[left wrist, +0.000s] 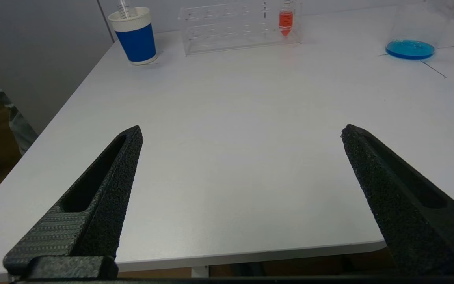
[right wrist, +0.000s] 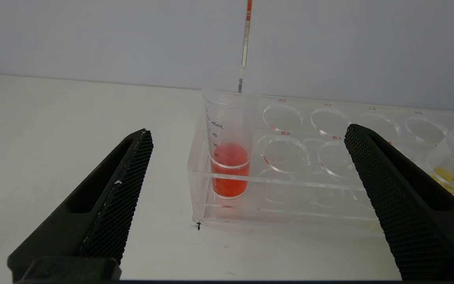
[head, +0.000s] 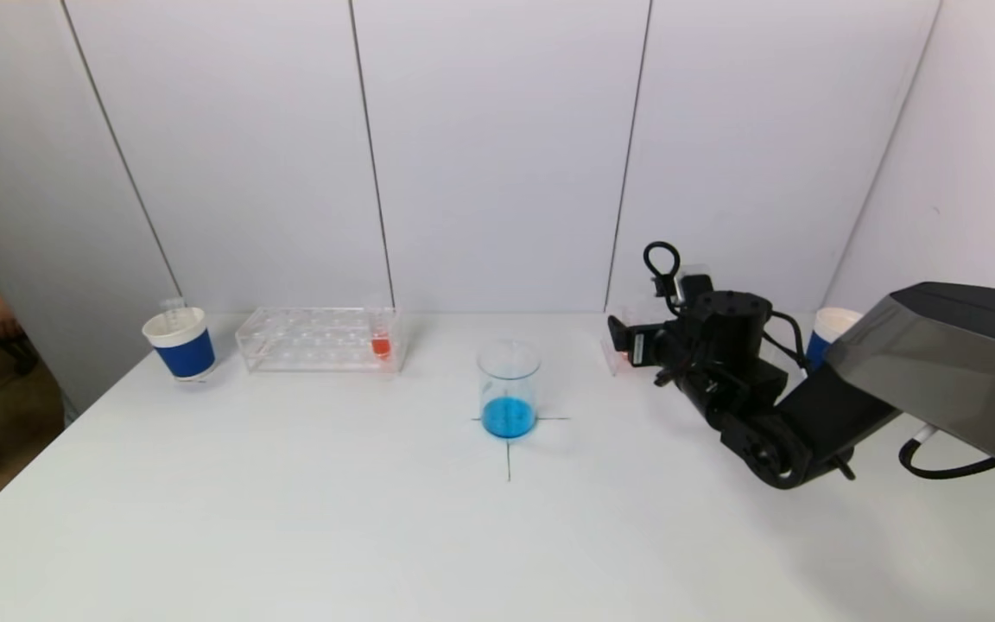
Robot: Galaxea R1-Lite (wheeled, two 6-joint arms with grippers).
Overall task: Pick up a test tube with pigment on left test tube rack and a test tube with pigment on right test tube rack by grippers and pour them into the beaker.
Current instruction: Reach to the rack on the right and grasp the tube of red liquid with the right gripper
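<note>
The left rack (head: 307, 341) holds a tube with red pigment (head: 381, 344) at its right end. The beaker (head: 509, 389) stands mid-table with blue liquid in it. My right gripper (head: 636, 350) is open in front of the right rack (right wrist: 309, 205), short of the red-pigment tube (right wrist: 229, 157) at the rack's end; its fingers (right wrist: 124, 185) do not touch the tube. A tube with yellow pigment (right wrist: 453, 165) stands farther along that rack. My left gripper (left wrist: 242, 132) is open and empty over the table's near left edge, outside the head view. From there the left rack (left wrist: 227, 27), its red tube (left wrist: 285, 19) and the beaker (left wrist: 410, 47) show far off.
A blue-and-white cup (head: 180, 344) with an empty tube in it stands left of the left rack. Another such cup (head: 830, 333) stands behind my right arm. A black cross is drawn under the beaker. White wall panels close the back of the table.
</note>
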